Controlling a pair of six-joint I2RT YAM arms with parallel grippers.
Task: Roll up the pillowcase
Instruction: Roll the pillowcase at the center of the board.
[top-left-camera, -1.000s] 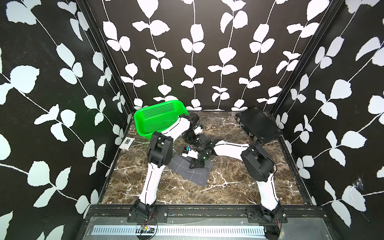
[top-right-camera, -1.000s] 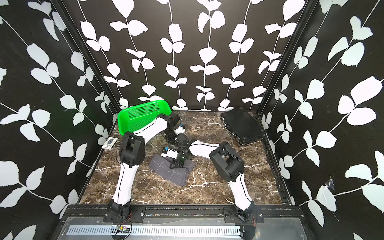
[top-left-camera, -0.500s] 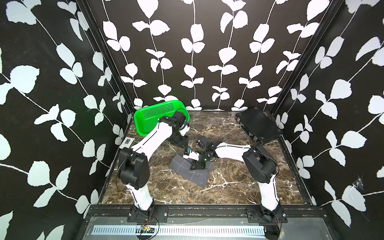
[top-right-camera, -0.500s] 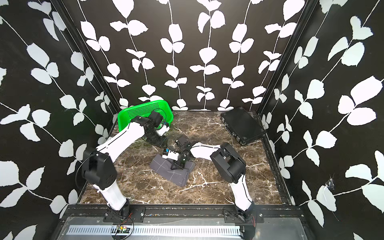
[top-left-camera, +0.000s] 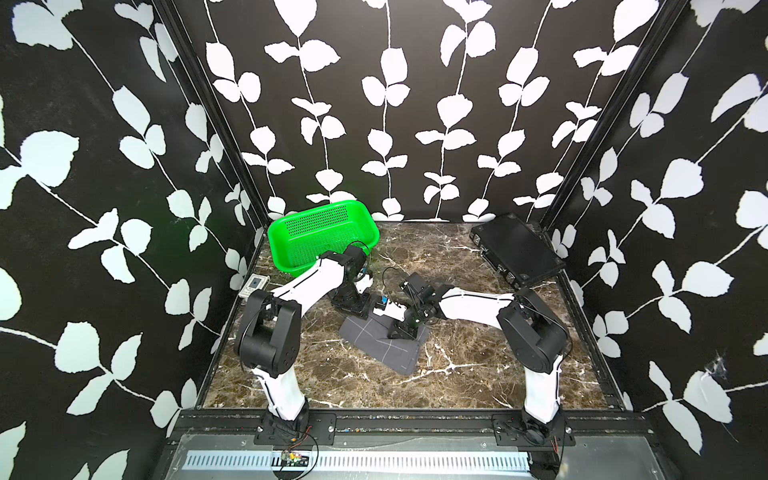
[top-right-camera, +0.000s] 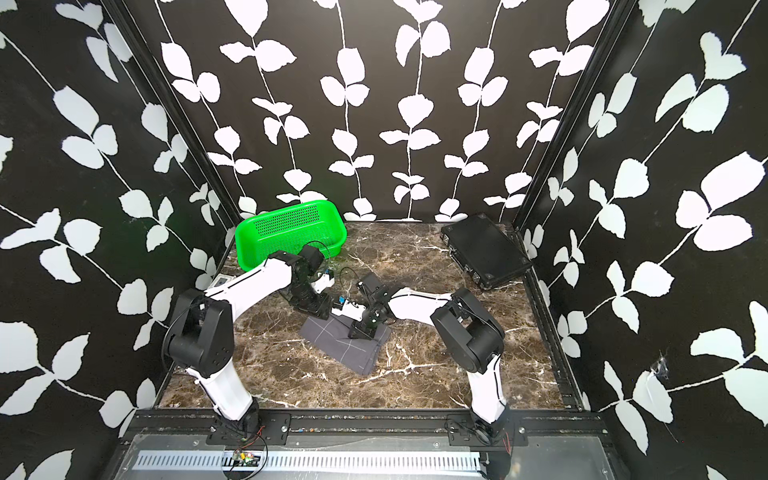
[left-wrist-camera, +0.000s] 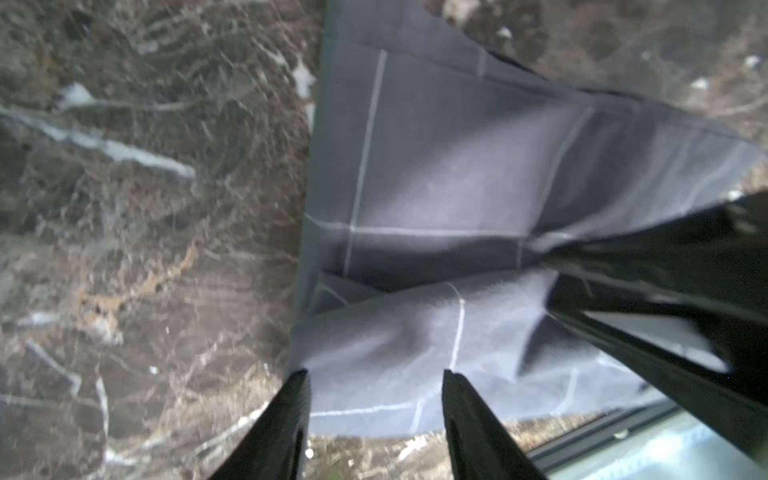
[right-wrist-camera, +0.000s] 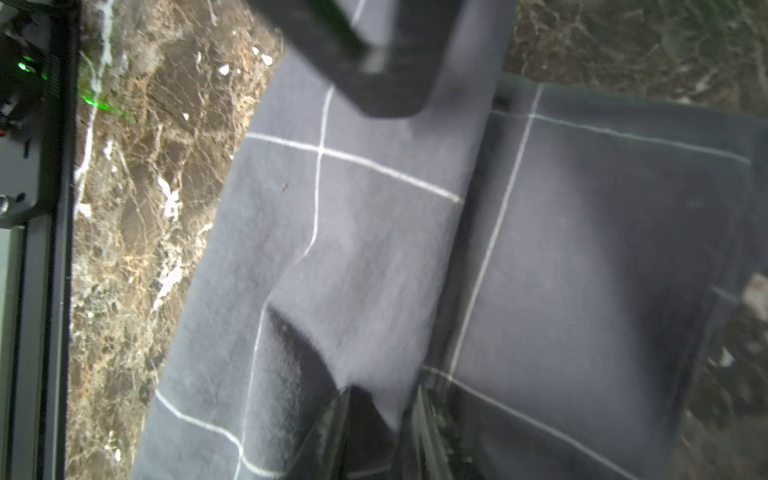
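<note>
Right gripper (right-wrist-camera: 380, 392) has a pillowcase (top-left-camera: 374, 345) fold between nearly-together jaws, can't tell if it's clamped. Left gripper (left-wrist-camera: 374, 374), jaws apart, sits over the edge, probably to grab the roll's other end.

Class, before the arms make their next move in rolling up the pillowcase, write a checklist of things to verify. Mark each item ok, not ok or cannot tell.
1. Left claw open, fingers apart at the edge of the pillowcase: ok.
2. Right claw gripping the raised fold between its fingers: cannot tell.
3. Pillowcase fully rolled: not ok; only a fold lies over the flat part.
4. Pillowcase wholly on the table: ok.
5. Green basket and black case apart from the cloth: ok.
</note>
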